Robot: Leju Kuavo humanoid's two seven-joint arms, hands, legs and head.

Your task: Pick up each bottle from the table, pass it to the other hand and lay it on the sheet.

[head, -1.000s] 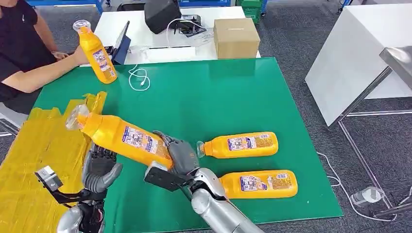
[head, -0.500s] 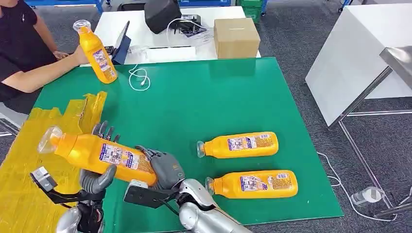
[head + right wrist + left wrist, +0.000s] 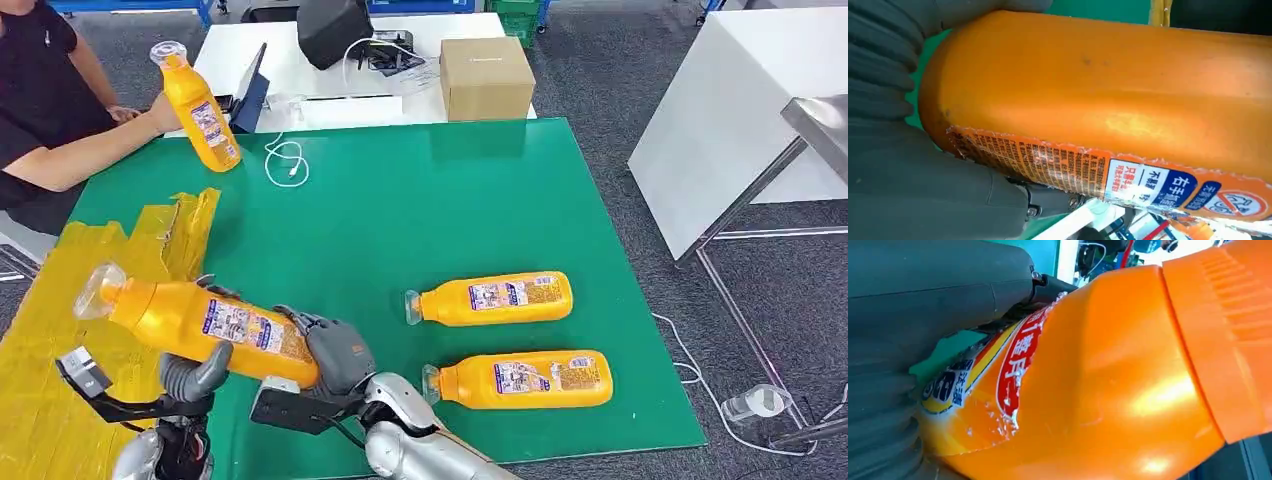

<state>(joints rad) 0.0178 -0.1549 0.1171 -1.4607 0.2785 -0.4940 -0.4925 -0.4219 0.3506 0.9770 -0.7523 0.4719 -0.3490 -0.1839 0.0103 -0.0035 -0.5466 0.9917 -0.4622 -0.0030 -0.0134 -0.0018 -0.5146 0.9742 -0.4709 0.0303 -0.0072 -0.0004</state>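
Note:
An orange bottle with a clear cap is held tilted above the green table's near left edge, its cap end over the yellow sheet. My left hand grips its middle from below, thumb in front and fingers curled over the back. My right hand holds the base end. In the left wrist view the bottle lies against my left hand; in the right wrist view the bottle lies in my right hand. Two more orange bottles lie on the table to the right.
The green table spreads ahead. At its far left a person's hand holds another orange bottle upright. A white cable lies near it. Beyond stand a cardboard box and a laptop on a white table.
The held bottle moved left and down toward the sheet, carried by my right hand. My left hand's fingers, raised behind it half a second ago, have curled onto it.

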